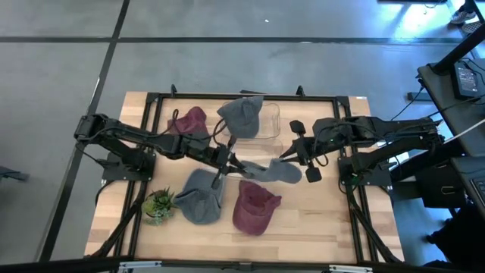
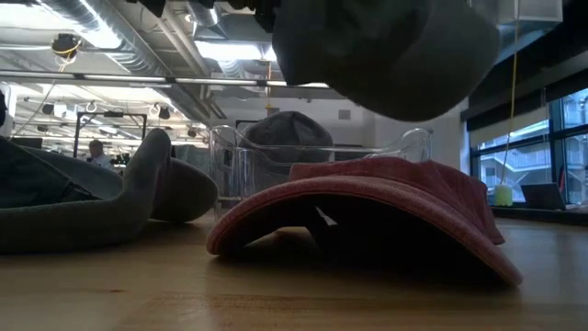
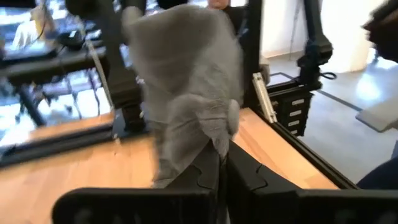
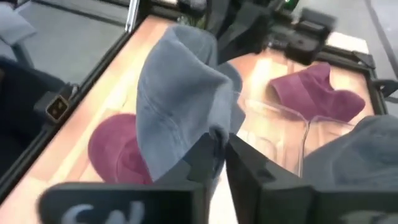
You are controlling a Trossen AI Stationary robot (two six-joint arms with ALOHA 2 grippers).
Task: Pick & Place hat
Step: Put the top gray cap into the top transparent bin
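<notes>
Clear bin (image 1: pixel 267 121) holds grey hat (image 1: pixel 242 115). Left hand (image 1: pixel 236 164) and right hand (image 1: pixel 286 157) both pinch grey cap (image 1: pixel 276 172) above tabletop (image 1: pixel 318 212).

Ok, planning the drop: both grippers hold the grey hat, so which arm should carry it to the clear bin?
Probably left: the left gripper is shut on the grey hat, and the right one is starting to open.

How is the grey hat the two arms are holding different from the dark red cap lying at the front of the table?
The grey hat hangs in the air, pinched between the left gripper and the right gripper; the red cap rests on the table, untouched. The grey hat is bent; the red cap keeps its domed shape. Both are soft fabric.
</notes>
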